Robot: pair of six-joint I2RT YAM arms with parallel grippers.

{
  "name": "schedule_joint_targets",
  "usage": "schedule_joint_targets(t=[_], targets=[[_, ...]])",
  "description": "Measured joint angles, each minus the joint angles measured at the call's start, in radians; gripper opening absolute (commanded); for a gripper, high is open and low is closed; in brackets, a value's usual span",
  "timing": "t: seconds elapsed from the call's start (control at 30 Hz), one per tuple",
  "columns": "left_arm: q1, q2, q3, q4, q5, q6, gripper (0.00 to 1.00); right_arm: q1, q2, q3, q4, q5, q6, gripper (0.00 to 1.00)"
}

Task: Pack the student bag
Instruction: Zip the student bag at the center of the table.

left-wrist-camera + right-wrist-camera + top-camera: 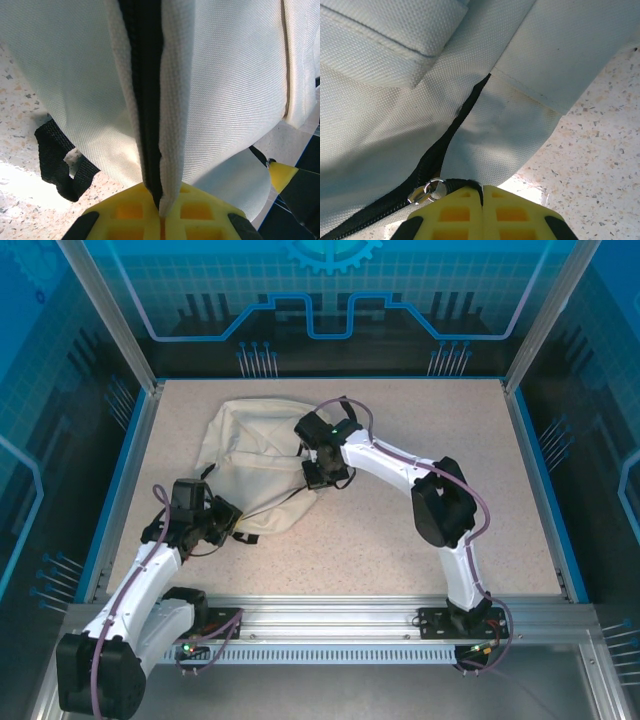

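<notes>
The student bag (250, 455), a cream fabric backpack with black zipper lines, lies on the speckled table left of centre. My left gripper (228, 517) is at the bag's near edge, shut on a fold of cream fabric and its black zipper tape (161, 205). My right gripper (322, 473) is at the bag's right side, shut on the black cord pull (462, 185) tied to the silver zipper slider (425, 191). The black zipper line (451, 135) runs up across the fabric from there. What lies inside the bag is hidden.
A black strap loop (60, 162) hangs off the bag onto the table beside my left gripper. Bare speckled table (400, 540) spreads to the right and near side. Blue walls and metal rails (330, 615) enclose the workspace.
</notes>
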Motion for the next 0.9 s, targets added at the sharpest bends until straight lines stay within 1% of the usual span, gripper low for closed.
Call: schedule_joint_targets(t=[0.23, 0.47, 0.7, 0.9], targets=[[0.005, 0.0, 0.003, -0.008, 0.001, 0.025, 0.0, -0.001, -0.035, -0.029, -0.03, 0.018, 0.038, 0.0], [0.009, 0.008, 0.026, -0.02, 0.01, 0.053, 0.0, 0.004, -0.119, -0.101, -0.025, 0.006, 0.06, 0.0], [0.013, 0.109, 0.09, -0.043, 0.024, 0.117, 0.0, 0.028, -0.278, -0.295, 0.052, -0.029, 0.063, 0.0], [0.014, 0.24, 0.161, -0.034, 0.065, 0.174, 0.05, 0.047, -0.393, -0.478, 0.117, -0.065, 0.089, 0.0]])
